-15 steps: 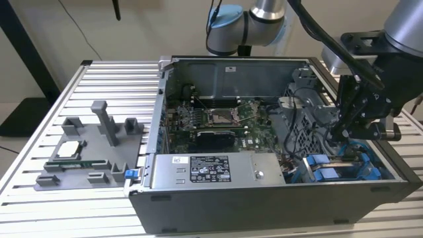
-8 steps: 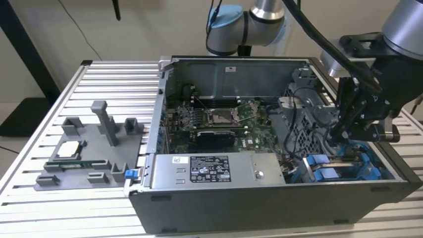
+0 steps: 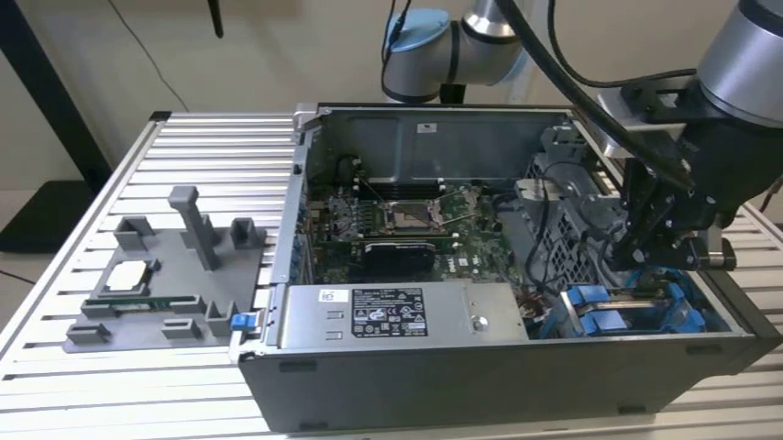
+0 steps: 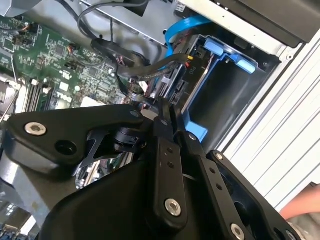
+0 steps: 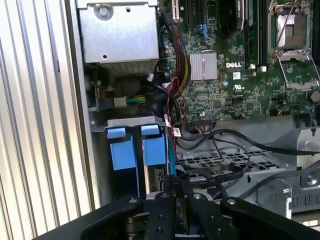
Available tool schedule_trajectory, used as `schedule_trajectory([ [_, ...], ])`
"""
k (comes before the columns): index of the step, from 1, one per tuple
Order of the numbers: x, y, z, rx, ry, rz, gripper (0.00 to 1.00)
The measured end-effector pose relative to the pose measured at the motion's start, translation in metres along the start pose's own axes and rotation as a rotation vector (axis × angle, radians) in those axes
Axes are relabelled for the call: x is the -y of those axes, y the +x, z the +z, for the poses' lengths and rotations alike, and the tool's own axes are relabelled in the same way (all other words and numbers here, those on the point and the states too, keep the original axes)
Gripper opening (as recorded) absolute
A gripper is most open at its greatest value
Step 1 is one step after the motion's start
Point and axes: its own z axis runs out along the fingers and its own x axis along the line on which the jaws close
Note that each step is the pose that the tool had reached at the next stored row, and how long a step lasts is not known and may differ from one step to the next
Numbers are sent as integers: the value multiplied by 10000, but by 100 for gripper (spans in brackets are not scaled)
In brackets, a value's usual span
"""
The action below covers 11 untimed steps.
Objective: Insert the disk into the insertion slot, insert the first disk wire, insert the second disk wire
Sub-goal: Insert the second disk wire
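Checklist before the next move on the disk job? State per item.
1. Disk seated in the insertion slot: ok, its blue front sits level with the neighbouring caddy.
2. Gripper placement: ok, it hangs over the drive-cage corner in the exterior view.
3. Wire mated to the disk: cannot tell, the black wires run to its connector end but the joint is hidden.
4. Path free of cables: not ok, loose black cables loop across the cage.
5. Workspace free of people: not ok, what looks like a hand is beside the case.
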Motion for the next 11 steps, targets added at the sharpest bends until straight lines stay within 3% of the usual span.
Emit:
schedule_trajectory([
  [4,-1,5,40,-45,103,-17,0],
  [11,0,44,72,-263,155,-38,0],
])
